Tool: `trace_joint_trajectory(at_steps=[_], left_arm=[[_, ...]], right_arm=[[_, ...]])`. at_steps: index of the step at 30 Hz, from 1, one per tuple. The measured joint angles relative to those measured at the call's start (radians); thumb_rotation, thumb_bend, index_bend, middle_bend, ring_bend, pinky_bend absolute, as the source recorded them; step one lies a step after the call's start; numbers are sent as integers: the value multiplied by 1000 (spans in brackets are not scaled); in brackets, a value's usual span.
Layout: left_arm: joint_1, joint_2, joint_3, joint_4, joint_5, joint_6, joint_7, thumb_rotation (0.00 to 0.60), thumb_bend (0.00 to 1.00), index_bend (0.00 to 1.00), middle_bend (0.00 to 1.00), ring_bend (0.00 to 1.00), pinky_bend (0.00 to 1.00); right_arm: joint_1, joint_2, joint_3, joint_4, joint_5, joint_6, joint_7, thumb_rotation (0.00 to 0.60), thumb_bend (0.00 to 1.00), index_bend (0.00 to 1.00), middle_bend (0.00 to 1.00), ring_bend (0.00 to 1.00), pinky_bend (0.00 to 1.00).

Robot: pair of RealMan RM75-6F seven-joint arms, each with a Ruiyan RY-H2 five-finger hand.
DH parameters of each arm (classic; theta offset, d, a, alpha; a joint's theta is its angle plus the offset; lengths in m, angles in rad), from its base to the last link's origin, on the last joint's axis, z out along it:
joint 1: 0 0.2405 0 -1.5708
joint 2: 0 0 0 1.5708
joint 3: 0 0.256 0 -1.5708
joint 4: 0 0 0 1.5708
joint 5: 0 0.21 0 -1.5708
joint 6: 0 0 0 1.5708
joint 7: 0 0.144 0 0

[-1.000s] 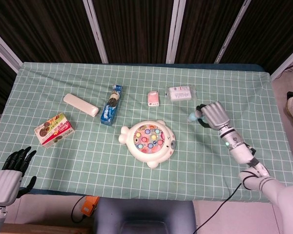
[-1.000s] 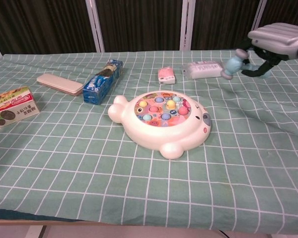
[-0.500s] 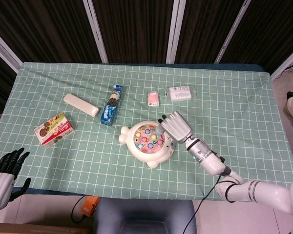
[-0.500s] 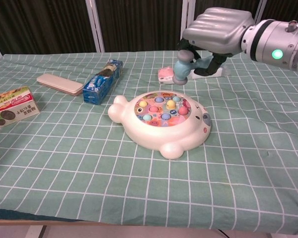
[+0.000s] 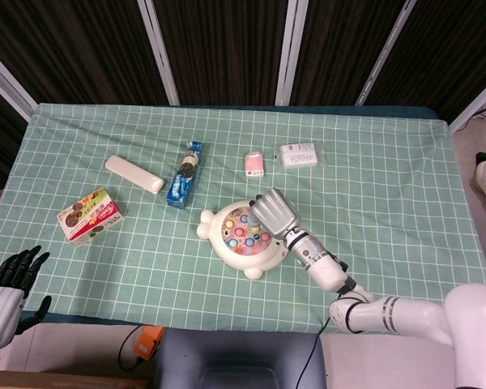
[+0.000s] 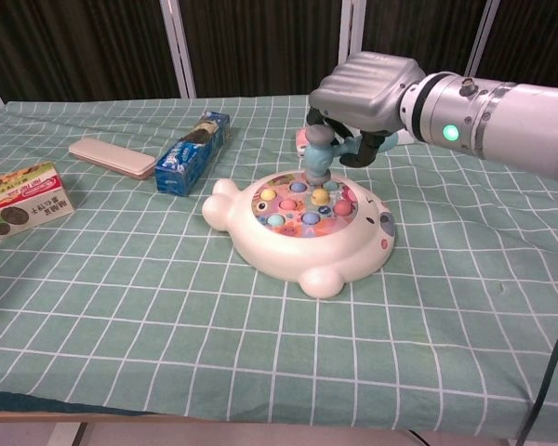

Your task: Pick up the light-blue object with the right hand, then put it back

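Note:
A light-blue toy hammer (image 6: 316, 160) hangs head-down just above the far rim of the white fish-shaped game board (image 6: 309, 264), gripped by its handle in my right hand (image 6: 367, 84). From the head camera, my right hand (image 5: 274, 212) covers the upper right of the board (image 5: 241, 251) and hides the hammer. Whether the hammer head touches the coloured pegs cannot be told. My left hand (image 5: 12, 279) hangs off the table's near left corner, holding nothing, its fingers apart.
A blue biscuit pack (image 5: 185, 174), a cream case (image 5: 134, 174) and a snack box (image 5: 89, 215) lie on the left half of the table. A pink packet (image 5: 254, 164) and a white packet (image 5: 299, 156) lie behind the board.
My right hand has carried the hammer leftward from the table's right side to above the game board. The left hand has barely moved.

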Motion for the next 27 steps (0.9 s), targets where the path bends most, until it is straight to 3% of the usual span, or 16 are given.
trace_joint_trajectory(at_steps=[16,27], left_arm=[[3,1,0,2,7,8,-3,600,406,0,0,3,98],[4,-3,0,0,10,7,11,600,406,0,0,4,97]], right_arm=[[9,-22,-36,28,20,14,14,600,511,1000,780,869,933],[-57,124,-75,-104,-57,49,145,600,511,1000,780,869,933]])
